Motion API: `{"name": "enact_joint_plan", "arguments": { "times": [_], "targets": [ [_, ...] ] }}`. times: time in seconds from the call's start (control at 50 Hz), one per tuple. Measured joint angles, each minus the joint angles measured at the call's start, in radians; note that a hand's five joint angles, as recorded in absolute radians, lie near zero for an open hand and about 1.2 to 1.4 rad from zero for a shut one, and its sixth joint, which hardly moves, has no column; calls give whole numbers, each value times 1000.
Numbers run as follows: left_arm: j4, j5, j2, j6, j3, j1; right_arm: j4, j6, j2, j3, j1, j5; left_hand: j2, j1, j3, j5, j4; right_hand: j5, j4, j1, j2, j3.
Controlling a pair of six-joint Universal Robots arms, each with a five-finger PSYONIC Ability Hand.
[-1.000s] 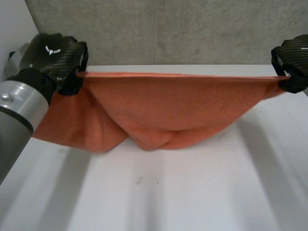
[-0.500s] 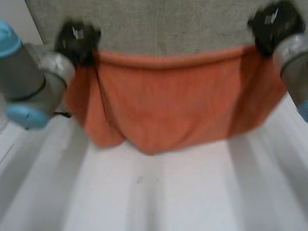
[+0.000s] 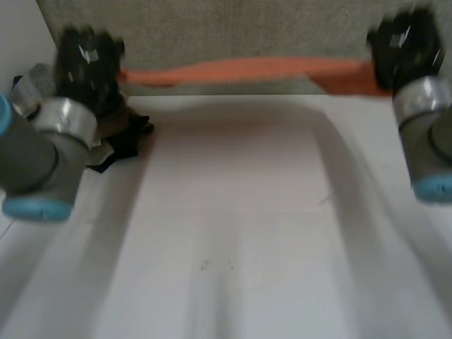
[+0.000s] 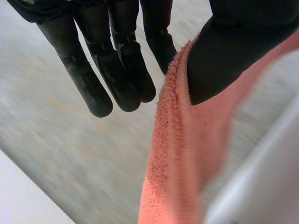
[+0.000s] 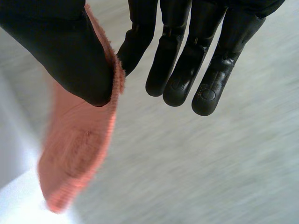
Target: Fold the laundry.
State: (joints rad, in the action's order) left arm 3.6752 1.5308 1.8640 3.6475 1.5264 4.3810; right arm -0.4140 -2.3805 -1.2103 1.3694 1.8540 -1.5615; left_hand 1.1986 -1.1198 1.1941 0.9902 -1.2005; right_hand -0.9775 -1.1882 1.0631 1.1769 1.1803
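An orange towel [image 3: 247, 70] is stretched taut in the air as a thin band between my two hands, above the table's far edge. My left hand [image 3: 88, 63] holds its left end and my right hand [image 3: 406, 46] its right end. Seen from the left wrist, the thumb [image 4: 233, 51] pinches the towel's edge [image 4: 173, 163] against the side of the straight fingers [image 4: 117, 70]. From the right wrist, the thumb [image 5: 60, 46] clamps the towel corner [image 5: 79, 149] the same way beside the fingers [image 5: 187, 60].
The white table [image 3: 233, 233] lies below the towel. A dark bundle of things [image 3: 123, 138] sits at the table's back left, by my left arm. A grey wall [image 3: 247, 28] rises behind the table.
Both hands have swung away from me and kept their grip. The towel, which hung down with its lower part near the table, has flown up into a flat band.
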Motion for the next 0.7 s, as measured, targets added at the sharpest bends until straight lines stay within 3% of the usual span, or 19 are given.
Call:
{"name": "enact_joint_plan", "arguments": {
  "times": [0.24, 0.26, 0.32, 0.36, 0.52, 0.7],
  "targets": [
    [-3, -27, 113, 4, 253, -38, 144, -75, 44, 264, -77, 52, -43, 18, -42, -29, 45, 0, 0, 0, 0, 0],
    [-8, -27, 131, 5, 271, -46, 162, -96, 49, 281, -96, 63, -283, 245, -277, -251, 285, 0, 0, 0, 0, 0],
    [-13, -28, 133, 6, 291, -48, 187, -118, 52, 296, -133, 80, -694, 676, -685, -660, 690, 0, 0, 0, 0, 0],
    [-16, -28, 125, 6, 300, -44, 200, -125, 51, 300, -157, 90, -773, 726, -759, -748, 778, 0, 0, 0, 0, 0],
    [-24, -42, 79, 0, 318, 32, 221, -130, 47, 300, -247, 125, -877, 779, -866, -858, 882, 0, 0, 0, 0, 0],
    [-183, -233, 63, -87, 306, 168, 223, -132, 47, 307, -294, 149, -879, 779, -866, -856, 880, 0, 0, 0, 0, 0]
  ]
}}
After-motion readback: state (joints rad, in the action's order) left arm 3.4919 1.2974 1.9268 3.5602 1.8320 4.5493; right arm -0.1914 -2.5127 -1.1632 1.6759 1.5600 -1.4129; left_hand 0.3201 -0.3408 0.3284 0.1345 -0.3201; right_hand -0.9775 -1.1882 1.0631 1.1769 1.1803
